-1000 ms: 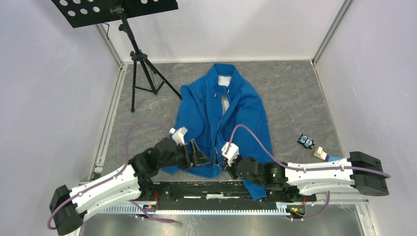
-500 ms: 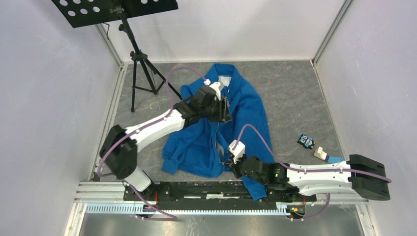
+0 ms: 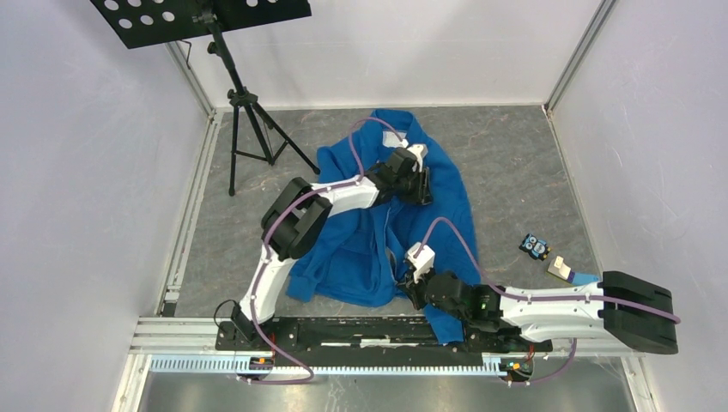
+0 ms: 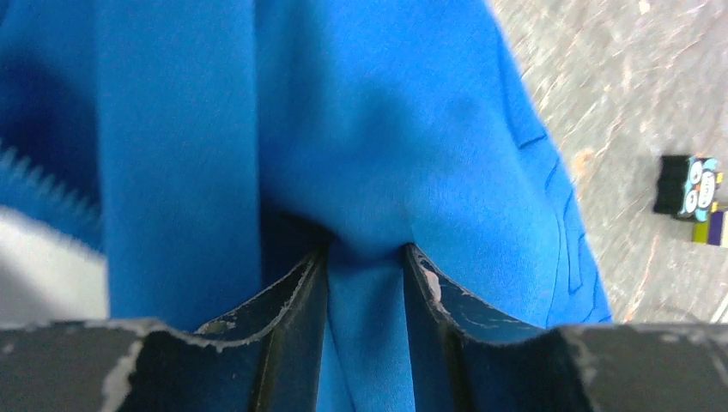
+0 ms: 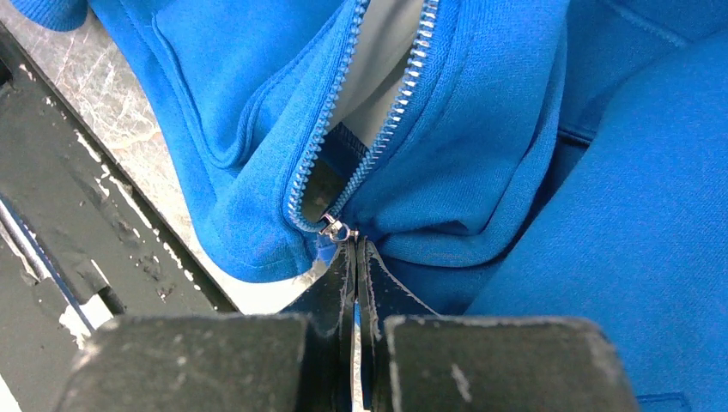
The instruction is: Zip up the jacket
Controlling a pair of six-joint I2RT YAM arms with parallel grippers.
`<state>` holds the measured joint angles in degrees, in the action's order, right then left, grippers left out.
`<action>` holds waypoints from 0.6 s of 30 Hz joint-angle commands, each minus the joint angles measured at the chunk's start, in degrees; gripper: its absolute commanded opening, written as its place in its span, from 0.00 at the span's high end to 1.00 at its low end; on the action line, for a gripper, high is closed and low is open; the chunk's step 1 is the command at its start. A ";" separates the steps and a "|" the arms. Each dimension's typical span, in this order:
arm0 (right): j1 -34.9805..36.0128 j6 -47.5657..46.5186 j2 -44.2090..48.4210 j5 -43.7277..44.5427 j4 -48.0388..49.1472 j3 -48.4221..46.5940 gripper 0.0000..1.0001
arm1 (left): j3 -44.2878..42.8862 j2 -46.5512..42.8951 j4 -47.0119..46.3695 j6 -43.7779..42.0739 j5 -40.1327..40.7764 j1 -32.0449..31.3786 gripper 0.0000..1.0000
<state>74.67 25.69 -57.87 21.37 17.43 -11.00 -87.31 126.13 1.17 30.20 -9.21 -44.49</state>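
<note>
The bright blue jacket (image 3: 448, 202) lies front up on the grey floor, its zipper (image 5: 388, 127) open above the slider with white lining (image 5: 386, 51) showing. My left gripper (image 3: 422, 190) reaches far out over the jacket's upper right chest, below the collar. In the left wrist view it (image 4: 365, 253) is part open around a fold of blue fabric (image 4: 386, 129). My right gripper (image 3: 405, 281) is at the bottom hem. In the right wrist view it (image 5: 356, 245) is shut at the silver zipper slider (image 5: 337, 229), pinching the pull at the zipper's bottom end.
A black music stand on a tripod (image 3: 249, 129) stands at the back left. Two small objects (image 3: 536, 247) (image 3: 560, 269) lie on the floor at the right, also in the left wrist view (image 4: 687, 187). A black rail (image 3: 360, 330) runs along the near edge. White walls close in.
My left arm has swung from the bottom hem up across the jacket to its upper right chest. The right gripper has stayed at the zipper's bottom end.
</note>
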 commanded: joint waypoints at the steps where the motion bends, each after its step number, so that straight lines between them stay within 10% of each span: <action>1: -1.21 0.37 -0.46 0.67 4.65 0.19 1.00 | -13.11 8.92 1.07 -4.26 -8.49 1.14 0.56; 5: -2.29 -0.28 -1.41 -0.33 4.40 -1.90 1.00 | -25.62 10.63 15.57 -8.57 -12.62 2.08 0.57; 10: -3.07 -1.14 -1.07 -3.30 4.54 -3.95 1.00 | -14.84 -9.79 17.45 -11.21 -12.74 2.53 0.23; 18: -4.62 5.79 -0.81 -9.00 4.71 -6.65 1.00 | 14.23 -42.77 22.92 -3.43 -11.55 3.88 0.09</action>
<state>70.65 26.85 -59.07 15.55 20.08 -14.11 -84.29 97.47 20.08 23.27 -19.62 -41.06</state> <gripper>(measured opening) 0.007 0.921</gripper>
